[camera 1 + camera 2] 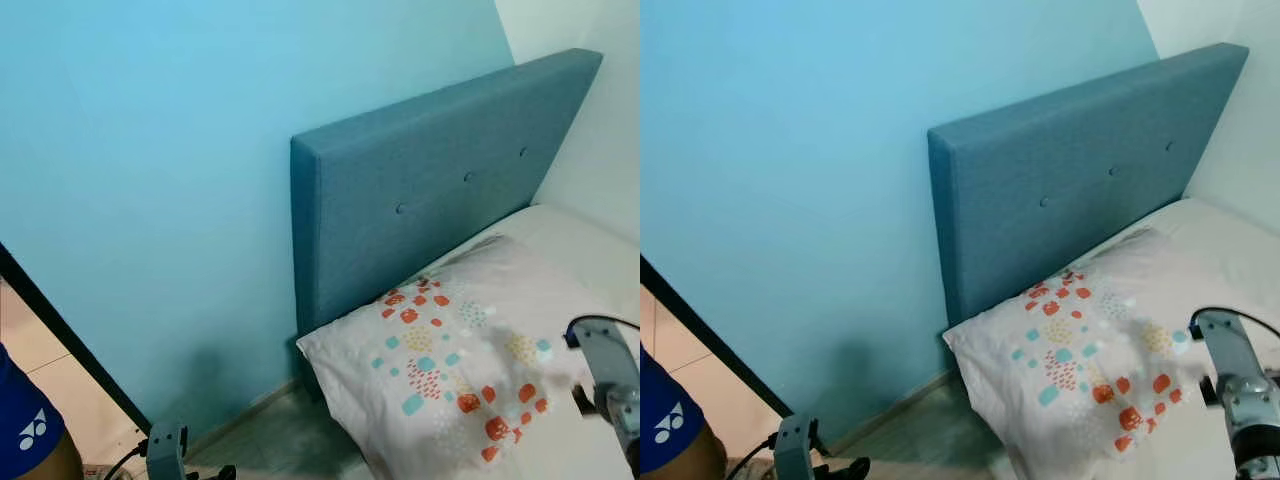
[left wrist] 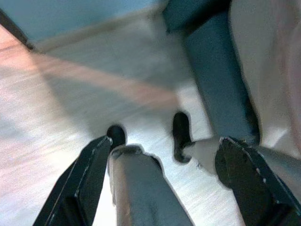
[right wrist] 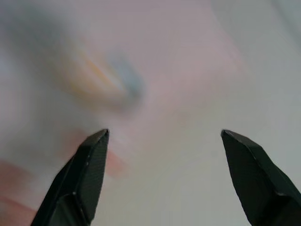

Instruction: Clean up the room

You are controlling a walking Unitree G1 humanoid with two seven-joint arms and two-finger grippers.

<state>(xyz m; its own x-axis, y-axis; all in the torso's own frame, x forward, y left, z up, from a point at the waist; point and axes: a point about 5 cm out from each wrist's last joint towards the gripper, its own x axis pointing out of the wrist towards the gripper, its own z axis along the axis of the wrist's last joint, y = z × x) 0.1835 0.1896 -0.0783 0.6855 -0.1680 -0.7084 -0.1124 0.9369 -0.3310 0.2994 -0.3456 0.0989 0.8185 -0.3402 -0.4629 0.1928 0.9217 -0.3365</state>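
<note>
A patterned pillow [image 1: 450, 380] lies on the bed [image 1: 590, 250] against a blue headboard [image 1: 430, 190]. The right end effector [image 3: 164, 136] hovers over it, fingers wide; the left end effector [image 2: 164, 146], also wide, hangs above the floor [image 2: 61, 108].

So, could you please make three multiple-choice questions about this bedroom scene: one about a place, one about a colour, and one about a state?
1. Where does the pillow lie?
A. On the floor
B. On the bed, against the headboard
C. On a chair

2. What colour is the wall behind the headboard?
A. Light blue
B. Yellow
C. Dark red

3. How are the fingers of the right gripper?
A. Shut on the pillow
B. Shut on nothing
C. Open, holding nothing

Answers: 1 B, the patterned pillow rests on the mattress below the headboard. 2 A, the wall is light blue. 3 C, the right wrist view shows its two black fingers wide apart.
</note>
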